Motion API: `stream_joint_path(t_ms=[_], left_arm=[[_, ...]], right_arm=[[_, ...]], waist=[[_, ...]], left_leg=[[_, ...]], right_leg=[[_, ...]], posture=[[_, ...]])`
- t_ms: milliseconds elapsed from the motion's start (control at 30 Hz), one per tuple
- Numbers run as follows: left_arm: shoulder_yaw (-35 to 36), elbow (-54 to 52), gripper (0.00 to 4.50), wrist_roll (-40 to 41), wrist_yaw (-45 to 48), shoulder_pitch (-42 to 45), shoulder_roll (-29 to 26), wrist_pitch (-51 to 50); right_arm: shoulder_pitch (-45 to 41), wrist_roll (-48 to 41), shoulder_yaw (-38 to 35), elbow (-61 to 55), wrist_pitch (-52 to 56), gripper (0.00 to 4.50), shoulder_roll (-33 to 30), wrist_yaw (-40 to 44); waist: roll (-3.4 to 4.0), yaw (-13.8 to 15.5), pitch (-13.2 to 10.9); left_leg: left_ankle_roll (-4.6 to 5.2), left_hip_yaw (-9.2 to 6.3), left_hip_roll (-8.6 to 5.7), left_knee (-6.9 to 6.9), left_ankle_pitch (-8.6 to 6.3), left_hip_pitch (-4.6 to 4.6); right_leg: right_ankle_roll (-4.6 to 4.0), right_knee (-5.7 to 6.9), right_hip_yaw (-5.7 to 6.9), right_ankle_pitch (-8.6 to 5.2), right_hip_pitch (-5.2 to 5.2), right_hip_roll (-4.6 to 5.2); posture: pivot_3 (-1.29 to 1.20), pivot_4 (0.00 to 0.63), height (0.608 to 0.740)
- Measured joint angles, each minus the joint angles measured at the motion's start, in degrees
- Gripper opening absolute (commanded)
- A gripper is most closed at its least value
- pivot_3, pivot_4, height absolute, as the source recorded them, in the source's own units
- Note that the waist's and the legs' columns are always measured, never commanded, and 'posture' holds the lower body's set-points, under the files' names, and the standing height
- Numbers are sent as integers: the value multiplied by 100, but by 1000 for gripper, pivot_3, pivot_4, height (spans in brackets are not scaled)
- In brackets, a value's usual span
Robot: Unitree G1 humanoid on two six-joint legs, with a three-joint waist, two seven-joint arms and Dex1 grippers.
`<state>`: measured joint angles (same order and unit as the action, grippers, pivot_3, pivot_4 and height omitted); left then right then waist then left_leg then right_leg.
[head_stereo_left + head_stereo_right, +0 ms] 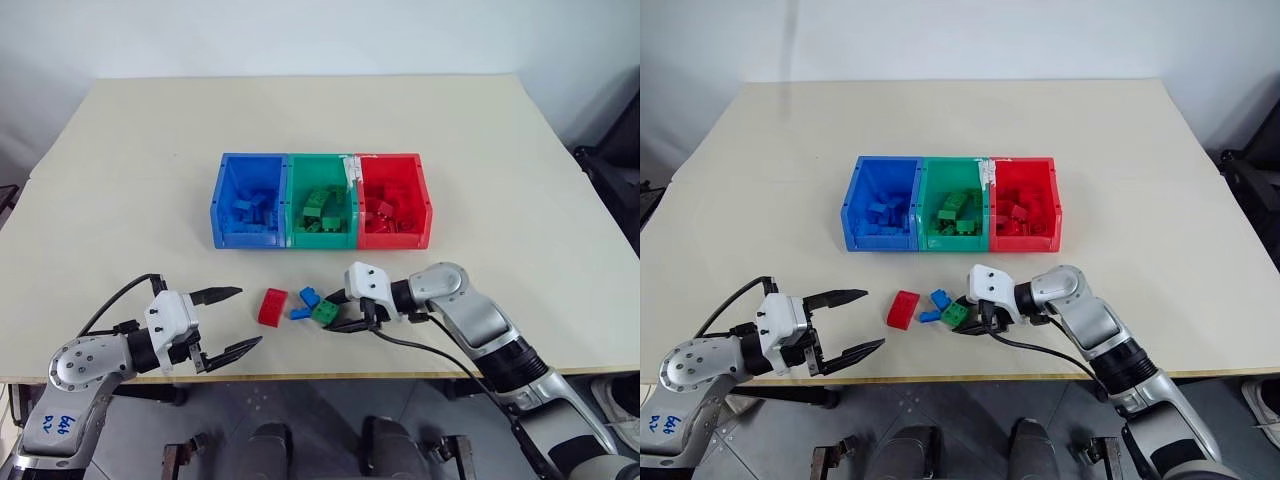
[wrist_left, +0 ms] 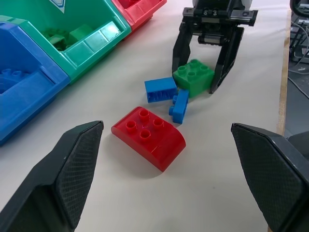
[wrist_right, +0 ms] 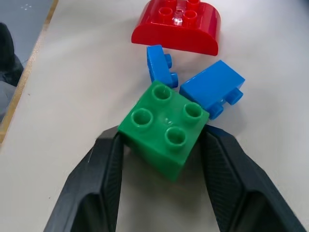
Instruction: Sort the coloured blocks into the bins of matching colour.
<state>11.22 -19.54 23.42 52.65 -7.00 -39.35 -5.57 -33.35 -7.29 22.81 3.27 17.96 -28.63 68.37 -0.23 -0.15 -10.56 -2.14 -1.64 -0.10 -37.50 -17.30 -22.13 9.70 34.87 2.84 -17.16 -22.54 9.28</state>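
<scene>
A green block (image 3: 164, 128) rests on the table near the front edge, and my right gripper (image 1: 333, 313) is closing on it, one black finger (image 3: 104, 164) on each side. Two small blue blocks (image 1: 309, 297) (image 1: 301, 313) touch the green one on its left. A red block with a rounded edge (image 1: 272, 306) lies just beyond them. My left gripper (image 1: 248, 317) hovers wide open to the left of the red block, holding nothing. The blue bin (image 1: 222, 200), green bin (image 1: 318, 240) and red bin (image 1: 425, 205) stand in a row at mid-table, each holding several blocks of its own colour.
The table's front edge (image 1: 300, 372) runs just below both grippers. A black cable (image 1: 420, 348) trails from the right wrist over that edge. Dark equipment (image 1: 610, 170) stands past the table's right side.
</scene>
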Motion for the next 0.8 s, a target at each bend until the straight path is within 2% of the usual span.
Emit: stream_joint_path(t_ms=[200,300,467,567,700,733,800], left_arm=[[53,0,4500,0,-98,-5,56,28],[263,3,4500,30,-230,-42,111,35],[579,30,4500,100,-351,-230,195,52],[703,52,4500,99,-419,-346,220,64],[760,51,4500,99,-460,-394,241,70],[782,50,4500,99,-467,-415,247,71],[800,49,4500,99,-489,-466,259,71]], right_arm=[[-419,-716,-811,-95,783,1972,35,-76],[-1135,-832,-1206,239,924,1972,396,-547],[-2210,-313,-1395,1838,212,1972,1126,-1792],[-2595,-72,-1420,2779,-153,2887,1348,-2182],[-2727,33,-1437,3310,-533,4300,1417,-2313],[-2726,42,-1442,3356,-605,4493,1417,-2303],[-2703,25,-1472,3331,-742,4493,1399,-2232]], waist=[[0,-17,0],[0,-75,0],[0,-159,0],[0,-154,0],[0,-160,0],[1,-165,0],[1,-168,0]], left_leg=[[-1,0,3,0,0,0],[-5,1,5,9,3,2],[-6,5,3,21,3,0],[-5,7,2,23,3,-3],[-5,7,2,23,3,-3],[-5,9,2,23,3,-3],[-5,9,3,25,3,-2]], right_leg=[[0,1,0,0,-2,-1],[-4,8,0,-2,-8,-2],[-5,7,0,-2,-18,-1],[-6,5,1,-3,-20,0],[-6,4,1,-3,-20,0],[-6,5,1,-3,-21,0],[-6,6,1,-3,-22,0]], posture=[[0,150,740],[0,150,740],[0,150,740],[0,150,740],[0,150,740],[0,150,740],[0,150,740]])
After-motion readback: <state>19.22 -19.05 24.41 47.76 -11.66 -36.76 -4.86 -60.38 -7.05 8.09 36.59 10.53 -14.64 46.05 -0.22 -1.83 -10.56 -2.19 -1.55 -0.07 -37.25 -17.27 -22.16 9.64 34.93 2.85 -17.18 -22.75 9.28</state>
